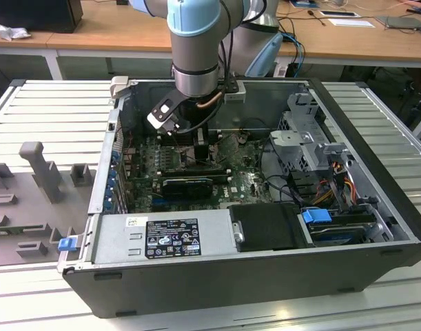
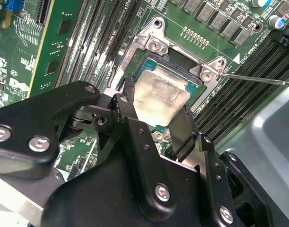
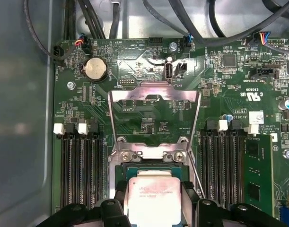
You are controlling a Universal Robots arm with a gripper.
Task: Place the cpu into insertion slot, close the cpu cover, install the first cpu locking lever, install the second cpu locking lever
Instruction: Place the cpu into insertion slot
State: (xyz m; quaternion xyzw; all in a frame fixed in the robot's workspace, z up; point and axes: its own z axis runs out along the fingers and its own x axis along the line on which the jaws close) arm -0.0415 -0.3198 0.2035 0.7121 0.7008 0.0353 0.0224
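The cpu (image 3: pixel 153 201), a small square chip with a pale silver top, sits low over the insertion slot (image 3: pixel 119 172) on the green motherboard (image 3: pixel 149 66). My gripper (image 3: pixel 153 208) is shut on it, with a black finger against each of two opposite edges. The second wrist view shows the cpu (image 2: pixel 161 97) between the fingers (image 2: pixel 183 132), its green rim level with the slot's frame. The cpu cover (image 3: pixel 153 93), a thin grey metal frame, stands flipped open behind the slot. A thin wire locking lever (image 2: pixel 258 78) sticks out free beside the slot. In the exterior view my gripper (image 1: pixel 200 148) reaches down inside the computer case.
Rows of black memory slots (image 3: pixel 80 170) flank the slot on both sides. A coin battery (image 3: pixel 94 70) and cable bundles (image 3: pixel 201 28) lie beyond the cover. The case walls (image 1: pixel 196 238), a drive cage (image 1: pixel 310 138) and a black box (image 1: pixel 269 226) hem in the board.
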